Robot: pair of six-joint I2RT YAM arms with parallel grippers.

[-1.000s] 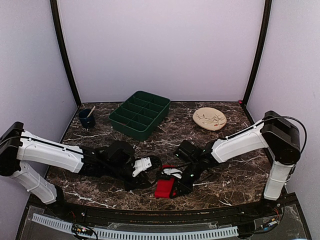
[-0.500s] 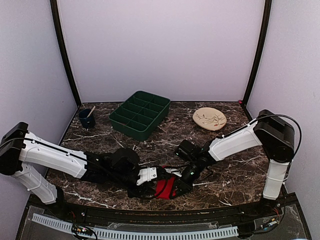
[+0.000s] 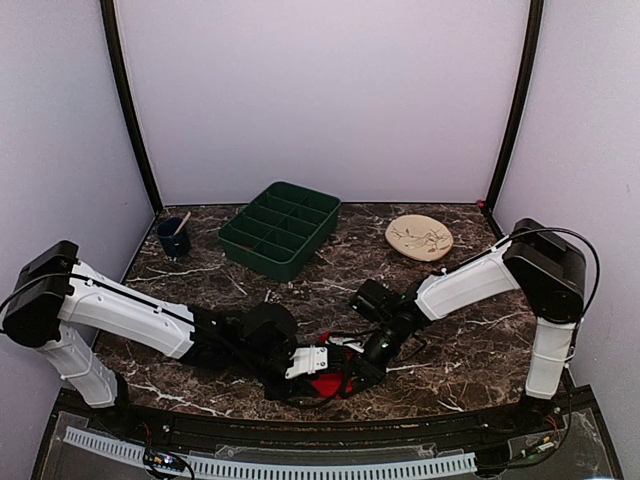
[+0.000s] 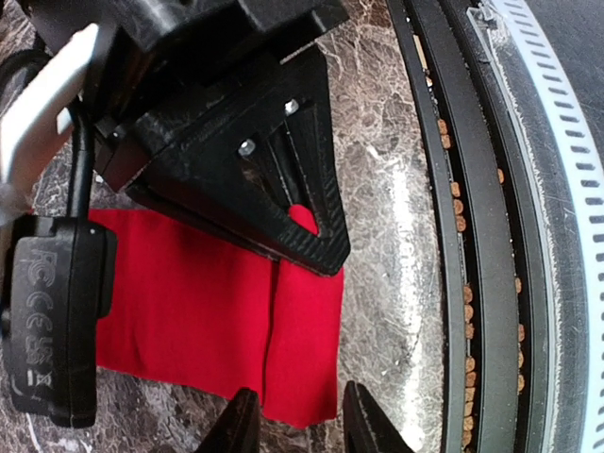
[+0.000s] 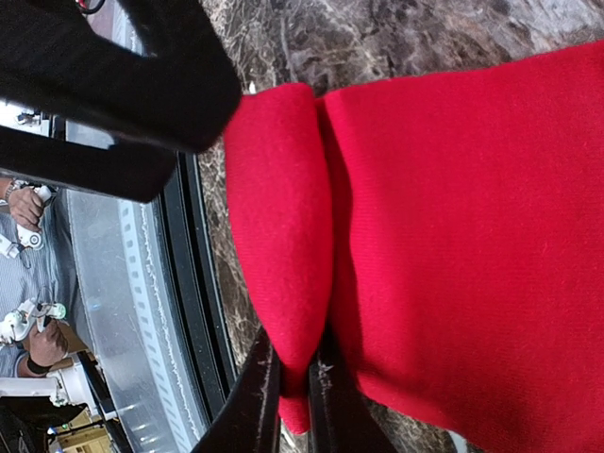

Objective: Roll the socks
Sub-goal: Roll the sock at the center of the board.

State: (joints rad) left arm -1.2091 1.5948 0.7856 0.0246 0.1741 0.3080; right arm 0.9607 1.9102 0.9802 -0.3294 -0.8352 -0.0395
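Note:
The red socks point(image 3: 324, 385) lie flat near the table's front edge, mostly hidden under both grippers in the top view. In the left wrist view the socks point(image 4: 208, 321) spread on the marble. My left gripper point(image 4: 300, 427) is open, its tips astride the socks' near corner, with the right gripper's black body over the fabric. My left gripper point(image 3: 312, 372) meets my right gripper point(image 3: 352, 376) over the socks. In the right wrist view my right gripper point(image 5: 293, 382) is shut on a raised fold of the socks point(image 5: 453, 236).
A green compartment tray point(image 3: 281, 228) stands at the back centre, a dark blue cup point(image 3: 174, 238) with a stick at the back left, and a tan plate point(image 3: 419, 238) at the back right. The black front rail point(image 4: 444, 236) runs just beside the socks.
My left arm has swung right along the front edge, and its gripper now covers the socks. The right gripper stays at the socks, which show far less from above.

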